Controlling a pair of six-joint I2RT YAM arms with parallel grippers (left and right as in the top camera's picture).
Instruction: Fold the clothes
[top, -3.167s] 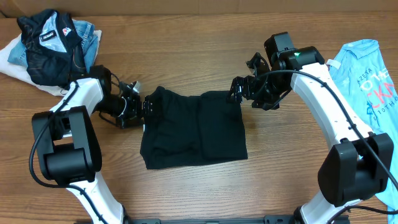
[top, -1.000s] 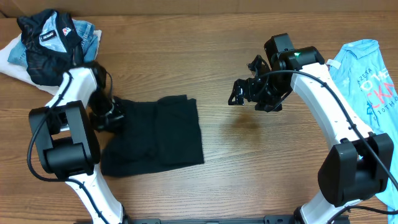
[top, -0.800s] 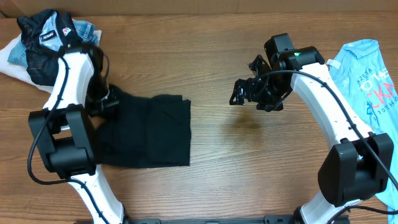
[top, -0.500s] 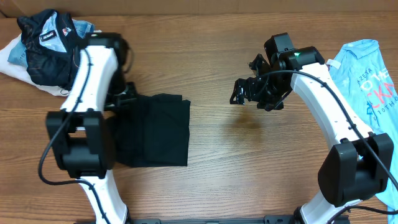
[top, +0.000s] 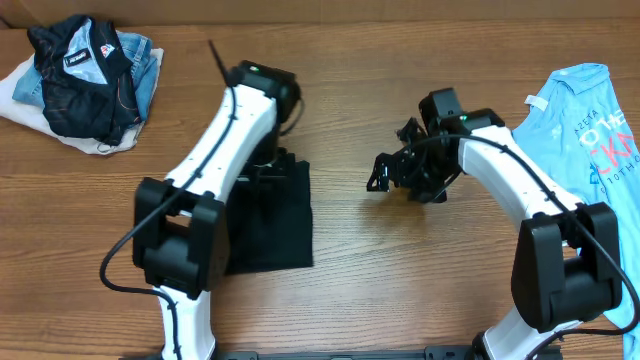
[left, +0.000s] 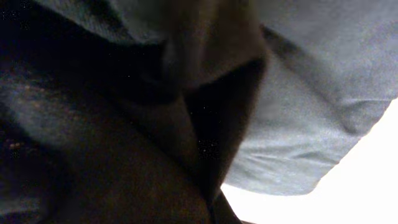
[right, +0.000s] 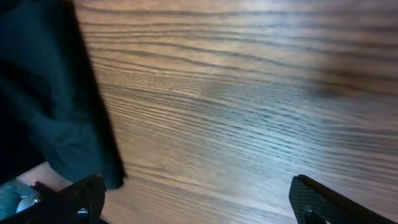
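Observation:
The black T-shirt (top: 278, 225) lies folded into a narrow strip left of the table's middle. My left gripper (top: 272, 162) is over its far edge, shut on the cloth. The left arm arches over from the near left. In the left wrist view, dark folds of the T-shirt (left: 118, 130) fill the picture and hide the fingers. My right gripper (top: 384, 171) hovers open over bare wood to the right of the shirt, holding nothing. In the right wrist view its fingertips (right: 82, 198) stand wide apart, with the shirt's edge (right: 50, 99) at the left.
A dark jacket with a logo patch (top: 85, 70) lies on a heap of clothes at the far left corner. A light blue T-shirt with pink lettering (top: 590, 110) lies at the right edge. Bare wood (top: 420, 260) lies between the arms.
My left arm has swung from the far left towards the middle, pulling the shirt's edge with it, and the shirt is now a narrower strip. The right gripper has moved lower.

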